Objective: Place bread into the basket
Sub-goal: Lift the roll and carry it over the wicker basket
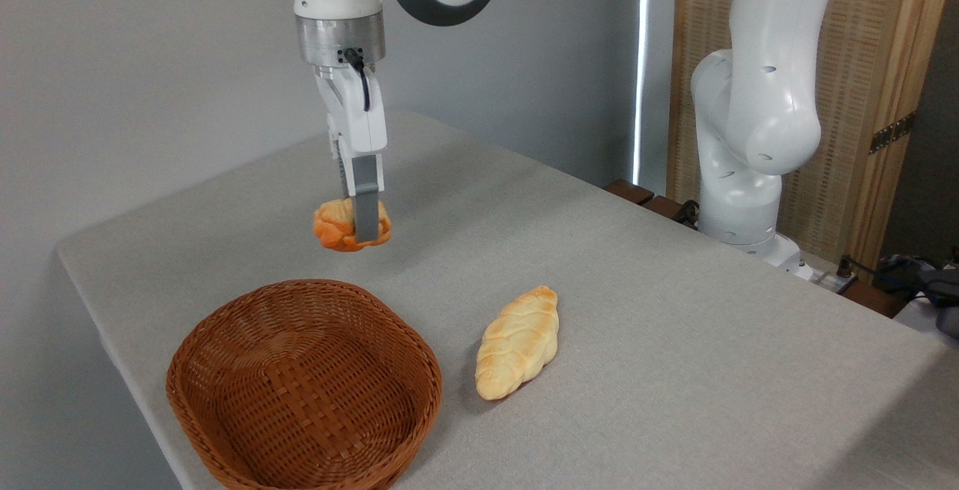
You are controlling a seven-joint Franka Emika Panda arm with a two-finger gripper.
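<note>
The bread [336, 225], a small lumpy golden-orange bun, hangs in the air above the table, just beyond the far rim of the basket. My gripper [361, 228] points straight down and is shut on it, one grey finger [365, 201] crossing the bun's front. The basket [225, 348], an oval of reddish-brown wicker, sits at the near left of the table with nothing in it.
A longer, paler braided loaf [518, 342] lies on the grey table [674, 325] just right of the basket. The arm's white base [749, 145] stands at the back right. The table's left edge runs close to the basket.
</note>
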